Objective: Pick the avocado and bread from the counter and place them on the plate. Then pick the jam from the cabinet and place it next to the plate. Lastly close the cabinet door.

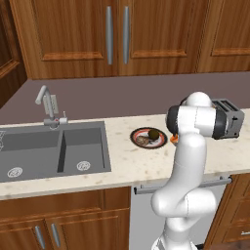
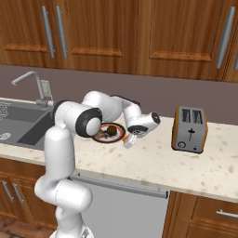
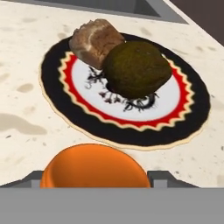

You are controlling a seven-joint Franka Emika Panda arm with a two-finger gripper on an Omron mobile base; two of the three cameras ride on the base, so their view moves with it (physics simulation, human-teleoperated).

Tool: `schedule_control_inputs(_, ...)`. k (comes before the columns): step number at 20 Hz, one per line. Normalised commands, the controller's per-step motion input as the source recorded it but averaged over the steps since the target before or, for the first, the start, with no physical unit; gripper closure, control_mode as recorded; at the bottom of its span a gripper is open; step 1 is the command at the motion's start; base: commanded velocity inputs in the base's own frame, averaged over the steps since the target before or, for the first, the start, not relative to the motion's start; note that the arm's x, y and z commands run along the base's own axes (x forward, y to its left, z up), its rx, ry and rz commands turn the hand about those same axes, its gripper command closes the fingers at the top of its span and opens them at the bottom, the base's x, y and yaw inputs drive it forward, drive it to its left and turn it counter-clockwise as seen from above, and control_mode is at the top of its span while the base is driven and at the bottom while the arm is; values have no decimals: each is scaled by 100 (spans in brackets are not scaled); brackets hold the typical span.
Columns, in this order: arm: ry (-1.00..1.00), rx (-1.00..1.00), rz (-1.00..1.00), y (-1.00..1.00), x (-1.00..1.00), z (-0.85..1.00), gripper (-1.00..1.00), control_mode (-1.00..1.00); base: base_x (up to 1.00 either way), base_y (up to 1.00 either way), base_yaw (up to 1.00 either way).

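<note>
- here, nearest the hand camera: an orange rounded object [image 3: 95,166], probably the jam's lid, sits between the two dark finger tips at the bottom of the hand view; the gripper [image 3: 95,181] looks pinched on it, with a tip at each side.
- right base view: the gripper [image 2: 129,141] is low over the counter [image 2: 153,160], just beside the plate's right edge, with a bit of orange at its tip.
- left base view: the orange object [image 1: 174,139] peeks out from behind the arm's elbow, just right of the plate.
- next out: the plate [image 3: 57,98], red and black rim, lies flat on the speckled counter.
- on the plate: the avocado [image 3: 136,69], dark olive ball, sits toward the middle; the bread [image 3: 94,40], brown and lumpy, lies at the far rim, touching the avocado.
- to the right on the counter: a toaster [image 2: 189,128], well apart from the plate.
- to the left: grey sink [image 1: 53,149] with its faucet [image 1: 48,105].
- farthest: the cabinet [image 1: 117,34] on the wall above, both tall doors flush and closed, long silver handles [image 1: 109,35] side by side.
</note>
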Motion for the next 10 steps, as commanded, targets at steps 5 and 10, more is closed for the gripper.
schedule_control_inputs(5, -1, -6, 9, -27, -16, -33, -100, -100, 0, 0, 0)
schedule_control_inputs(10, -4, -9, 11, -33, -25, -35, -100, -100, 0, 0, 0)
